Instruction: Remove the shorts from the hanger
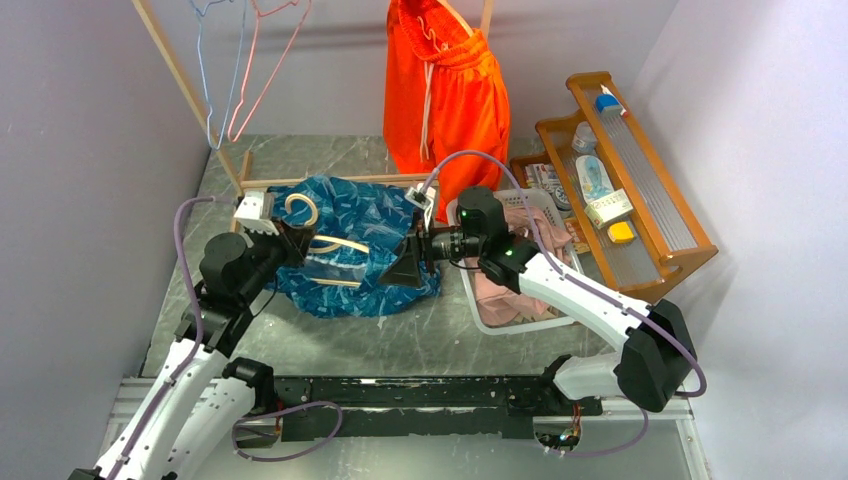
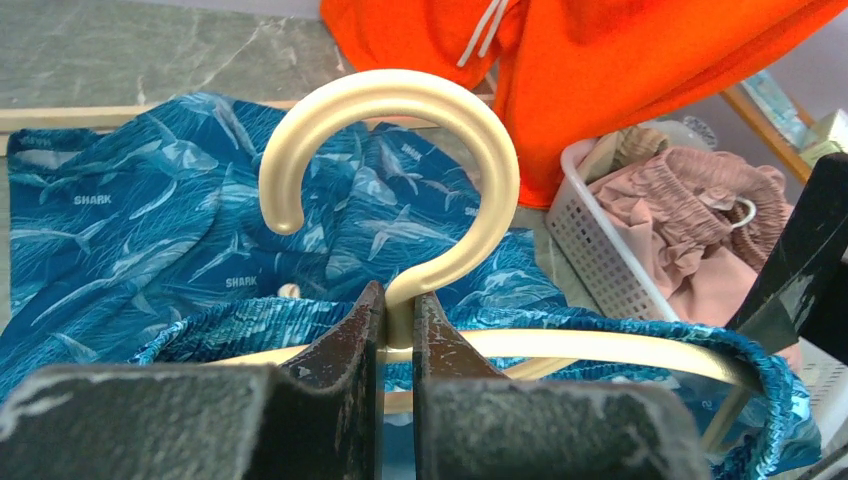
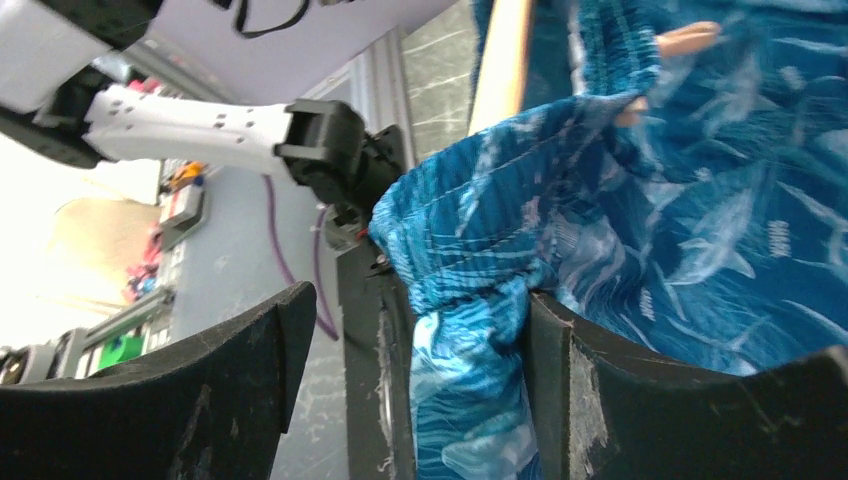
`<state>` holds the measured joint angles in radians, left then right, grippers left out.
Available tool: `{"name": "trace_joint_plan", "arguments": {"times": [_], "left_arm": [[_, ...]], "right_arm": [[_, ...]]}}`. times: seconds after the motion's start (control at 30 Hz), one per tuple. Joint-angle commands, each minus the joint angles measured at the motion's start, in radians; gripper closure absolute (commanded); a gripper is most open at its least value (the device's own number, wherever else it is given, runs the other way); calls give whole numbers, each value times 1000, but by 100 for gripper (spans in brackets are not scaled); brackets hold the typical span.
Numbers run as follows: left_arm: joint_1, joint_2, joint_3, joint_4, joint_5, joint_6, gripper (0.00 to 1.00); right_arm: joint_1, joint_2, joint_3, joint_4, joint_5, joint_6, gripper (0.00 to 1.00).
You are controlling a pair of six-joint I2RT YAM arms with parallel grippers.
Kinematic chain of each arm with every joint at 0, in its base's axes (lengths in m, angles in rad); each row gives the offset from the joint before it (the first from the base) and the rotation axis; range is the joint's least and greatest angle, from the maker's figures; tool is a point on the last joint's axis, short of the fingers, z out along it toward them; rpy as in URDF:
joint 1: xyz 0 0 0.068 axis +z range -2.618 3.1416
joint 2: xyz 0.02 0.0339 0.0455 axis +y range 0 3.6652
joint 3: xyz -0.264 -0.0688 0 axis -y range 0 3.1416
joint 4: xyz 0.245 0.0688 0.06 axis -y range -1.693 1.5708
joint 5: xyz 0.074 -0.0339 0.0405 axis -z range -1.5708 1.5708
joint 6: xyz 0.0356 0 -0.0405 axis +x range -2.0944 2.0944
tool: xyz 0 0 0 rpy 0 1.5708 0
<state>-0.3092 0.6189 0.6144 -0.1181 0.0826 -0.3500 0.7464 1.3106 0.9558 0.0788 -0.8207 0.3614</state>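
Observation:
The blue patterned shorts (image 1: pixel 370 240) lie on the table, their waistband still around a cream hanger (image 1: pixel 330 245). My left gripper (image 2: pixel 398 320) is shut on the neck of the hanger (image 2: pixel 400 110) just below its hook. My right gripper (image 3: pixel 465 340) is open at a bunched fold of the blue shorts (image 3: pixel 480 300) at the waistband's right end (image 1: pixel 408 262). The orange shorts (image 1: pixel 445 100) with a white cord hang on the wooden rack at the back. The dusty pink shorts (image 1: pixel 520 260) lie in a white basket; tan fabric (image 2: pixel 640 145) shows there too.
A white basket (image 1: pixel 470 295) stands right of the blue shorts. A wooden tray shelf (image 1: pixel 640 190) with small items stands at the far right. Empty blue and pink wire hangers (image 1: pixel 235 80) hang on the wooden rack (image 1: pixel 185 80) at the back left. Grey walls close both sides.

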Motion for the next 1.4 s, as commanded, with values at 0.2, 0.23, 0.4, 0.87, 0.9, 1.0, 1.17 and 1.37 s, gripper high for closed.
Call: {"name": "trace_joint_plan", "arguments": {"times": [0.2, 0.23, 0.4, 0.87, 0.9, 1.0, 1.17, 1.37], "left_arm": [[3, -63, 19, -93, -83, 28, 93], [2, -65, 21, -102, -87, 27, 93], [2, -64, 40, -138, -103, 32, 93], [3, -68, 75, -183, -122, 34, 93], [2, -70, 74, -183, -125, 35, 93], [2, -76, 67, -175, -130, 33, 93], [2, -72, 64, -169, -138, 22, 93], [2, -70, 69, -206, -207, 21, 93]], "right_arm": [[3, -9, 69, -55, 188, -53, 23], [3, -5, 69, -43, 175, -46, 23], [8, 29, 84, 3, 116, 2, 33], [102, 131, 214, -209, 325, -176, 48], [105, 134, 217, -220, 325, -182, 50], [115, 138, 217, -225, 334, -184, 59], [122, 126, 198, -197, 344, -173, 76], [122, 99, 181, -193, 423, -178, 70]]}}
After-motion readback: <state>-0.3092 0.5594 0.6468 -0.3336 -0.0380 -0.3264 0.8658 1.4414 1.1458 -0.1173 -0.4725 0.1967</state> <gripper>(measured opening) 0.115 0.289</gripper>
